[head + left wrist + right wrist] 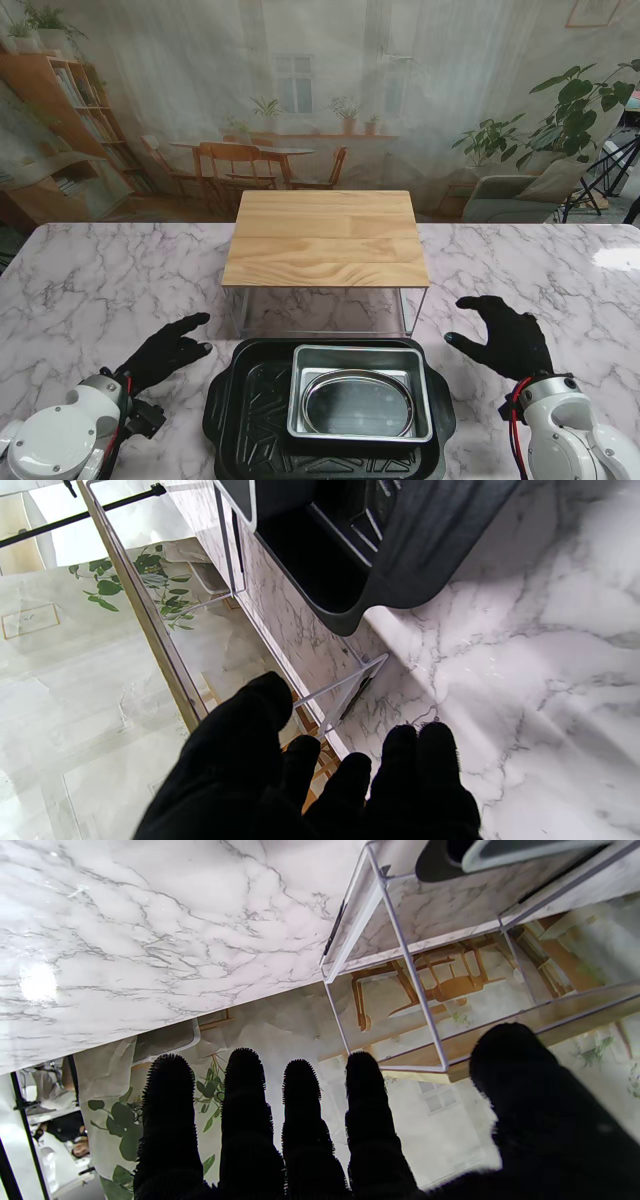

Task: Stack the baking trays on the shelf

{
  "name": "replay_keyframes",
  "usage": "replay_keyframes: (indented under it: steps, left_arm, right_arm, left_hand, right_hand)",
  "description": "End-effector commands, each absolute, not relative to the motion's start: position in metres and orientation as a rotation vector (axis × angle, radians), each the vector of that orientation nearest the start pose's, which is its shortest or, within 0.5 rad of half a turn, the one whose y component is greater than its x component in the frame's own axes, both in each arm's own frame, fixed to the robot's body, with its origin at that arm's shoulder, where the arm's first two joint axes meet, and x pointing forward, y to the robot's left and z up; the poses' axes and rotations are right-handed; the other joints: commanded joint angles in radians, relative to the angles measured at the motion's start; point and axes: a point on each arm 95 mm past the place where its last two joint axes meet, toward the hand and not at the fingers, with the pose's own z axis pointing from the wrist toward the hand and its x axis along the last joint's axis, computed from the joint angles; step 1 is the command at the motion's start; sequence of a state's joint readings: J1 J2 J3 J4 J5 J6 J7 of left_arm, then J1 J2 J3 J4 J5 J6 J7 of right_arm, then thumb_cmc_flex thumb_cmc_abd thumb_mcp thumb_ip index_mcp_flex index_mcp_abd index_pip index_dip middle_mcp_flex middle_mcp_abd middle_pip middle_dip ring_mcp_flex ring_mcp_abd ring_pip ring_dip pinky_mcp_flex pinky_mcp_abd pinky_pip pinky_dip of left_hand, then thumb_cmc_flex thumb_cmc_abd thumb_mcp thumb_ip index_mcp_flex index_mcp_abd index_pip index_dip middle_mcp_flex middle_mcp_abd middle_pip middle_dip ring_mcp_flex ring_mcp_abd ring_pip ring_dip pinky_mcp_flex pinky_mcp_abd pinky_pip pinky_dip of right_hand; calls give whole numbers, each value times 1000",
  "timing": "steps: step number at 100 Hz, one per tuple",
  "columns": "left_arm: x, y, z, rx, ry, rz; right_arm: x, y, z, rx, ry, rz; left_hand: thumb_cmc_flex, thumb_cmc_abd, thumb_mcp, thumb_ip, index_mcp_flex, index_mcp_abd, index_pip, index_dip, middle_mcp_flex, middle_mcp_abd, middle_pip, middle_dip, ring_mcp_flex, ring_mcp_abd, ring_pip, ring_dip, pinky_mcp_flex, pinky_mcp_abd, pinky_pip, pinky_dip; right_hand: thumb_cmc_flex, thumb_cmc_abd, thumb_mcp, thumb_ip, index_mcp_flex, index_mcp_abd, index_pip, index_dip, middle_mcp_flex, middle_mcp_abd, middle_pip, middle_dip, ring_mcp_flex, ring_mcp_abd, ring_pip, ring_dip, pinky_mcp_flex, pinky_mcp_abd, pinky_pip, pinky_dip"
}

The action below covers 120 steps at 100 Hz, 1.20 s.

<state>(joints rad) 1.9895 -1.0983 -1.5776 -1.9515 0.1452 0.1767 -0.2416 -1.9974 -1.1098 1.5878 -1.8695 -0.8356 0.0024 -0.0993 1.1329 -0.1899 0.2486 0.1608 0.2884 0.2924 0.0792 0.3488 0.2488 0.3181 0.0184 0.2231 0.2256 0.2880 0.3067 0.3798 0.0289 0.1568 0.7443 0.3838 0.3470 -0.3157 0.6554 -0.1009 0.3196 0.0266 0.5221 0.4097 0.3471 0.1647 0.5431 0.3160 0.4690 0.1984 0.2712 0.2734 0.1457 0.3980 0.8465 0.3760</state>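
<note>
Left hand [165,352] spread, black-gloved, empty, hovering over the marble table [90,290]. Just to its right, apart from the fingertips, the black baking tray [245,410], with a silver rectangular tray [360,357] nested inside and a round pan [358,403] inside that. Right hand [505,338] likewise spread and empty, fingers apart, thumb [520,1075] held wide. Just to its left, not touching, the same stack of trays. Ahead of both hands and between them, the shelf [325,238]: wooden top on a thin white wire frame [410,965], nothing on top. Near corner of the black tray visible past the left fingers [400,760].
</note>
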Motion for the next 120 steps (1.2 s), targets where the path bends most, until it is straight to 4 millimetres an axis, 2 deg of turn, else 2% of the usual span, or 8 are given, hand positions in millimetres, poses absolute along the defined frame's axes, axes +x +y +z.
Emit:
replay_keyframes:
  steps: [1, 17, 43, 72, 84, 94, 111, 120]
  left_arm:
    - [302, 60, -319, -2268, 1007, -1692]
    - [297, 53, -325, -2262, 1053, -1661]
    - [292, 43, -333, -2310, 1098, -1596]
    - [291, 37, -337, -2301, 1121, -1560]
    - [291, 34, -338, -2298, 1130, -1552]
    - [291, 32, -339, -2303, 1131, -1547]
    - [290, 27, -340, -2324, 1139, -1538]
    - [290, 24, -341, -2333, 1140, -1534]
  right_arm:
    - [305, -89, -313, 1447, 1186, 1437]
    - [298, -85, -319, 1451, 1222, 1393]
    - [289, -80, -327, 1457, 1259, 1302]
    - [286, -66, -329, 1494, 1369, 1179]
    - [284, -63, -329, 1502, 1384, 1167]
    - [281, -61, -327, 1517, 1419, 1134]
    - [281, -57, -329, 1542, 1455, 1088]
    - [282, -54, -330, 1557, 1481, 1063]
  left_hand:
    - [20, 1, 70, 34, -22, -9, -27, -18, -59, -12, -23, -35, 1, -24, 20, -21, 6, -59, 27, 8]
    - [-45, -16, 55, 16, -70, 10, -53, -40, -89, 5, -30, -56, -6, -24, 26, -27, 11, -66, 26, 7]
    - [-38, -22, -170, -91, -101, 41, -78, -86, -117, 44, -35, -89, 0, 12, 54, -21, 22, -55, 52, 20]
    - [-27, -24, -182, -89, -119, 37, -85, -104, -166, 57, -50, -125, 0, 19, 58, -21, 26, -48, 56, 22]
    - [9, -6, -41, 8, -120, 32, -80, -114, -167, 53, -46, -147, 3, 15, 64, -21, 29, -51, 62, 24]
    - [-1, -10, 51, 29, -123, 30, -78, -115, -167, 53, -46, -147, 3, 16, 66, -21, 30, -53, 62, 25]
    - [-41, -20, 34, 13, -120, 28, -75, -114, -162, 46, -44, -145, 7, 15, 69, -19, 30, -53, 65, 26]
    - [-29, -21, -59, -51, -121, 26, -70, -111, -160, 40, -43, -135, 8, 9, 70, -17, 31, -55, 69, 28]
  right_hand:
    - [34, -27, 51, 39, -39, 33, 5, -21, -33, -5, 25, 1, -27, -9, -20, -10, -5, -37, 19, 4]
    - [55, -52, 110, 50, -52, 39, 8, -25, -40, -6, 32, -3, -30, -7, -17, -14, -4, -40, 27, -6]
    - [80, -103, 183, 66, -136, 95, -27, -49, -59, -1, 40, -10, -18, 40, -21, -26, 25, -33, 54, -15]
    - [92, -156, 209, 67, -213, 134, -98, -94, -140, 2, 1, -33, -20, 69, -59, -55, 42, -11, 70, -40]
    - [99, -166, 220, 69, -240, 139, -155, -121, -150, 3, -1, -37, -11, 74, -61, -57, 52, 2, 77, -51]
    - [95, -165, 207, 67, -234, 139, -212, -135, -165, 3, -12, -44, -11, 76, -63, -57, 54, 14, 81, -61]
    - [90, -166, 185, 63, -231, 142, -229, -128, -171, 6, -18, -47, -4, 79, -60, -54, 65, 22, 87, -63]
    - [97, -174, 174, 61, -229, 146, -235, -119, -176, 12, -20, -49, 3, 94, -56, -51, 85, 26, 99, -64]
